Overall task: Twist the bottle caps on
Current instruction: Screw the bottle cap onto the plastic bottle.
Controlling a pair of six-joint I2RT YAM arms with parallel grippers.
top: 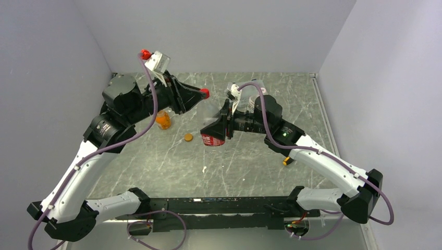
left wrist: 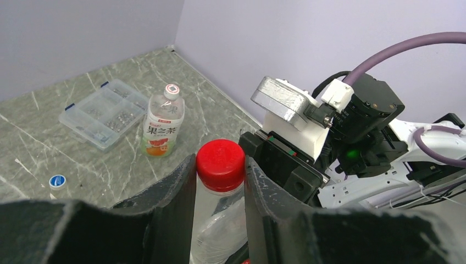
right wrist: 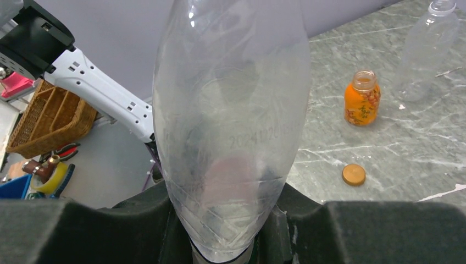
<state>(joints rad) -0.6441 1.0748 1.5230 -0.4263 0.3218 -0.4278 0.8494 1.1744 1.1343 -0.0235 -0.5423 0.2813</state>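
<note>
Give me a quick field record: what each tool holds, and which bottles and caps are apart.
right tool: shut on the clear bottle, gripped at its body
left tool: closed on the red cap, which sits on the clear bottle's neck
orange jar: upright on the table, uncapped
orange cap: loose on the table, apart from the orange jar
white-labelled bottle: upright, cap on
blue cap: low on the table; cannot tell what is under it

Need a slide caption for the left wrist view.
Left gripper clamps the red cap on a clear bottle; white-labelled bottle, compartment box and blue cap behind.
</note>
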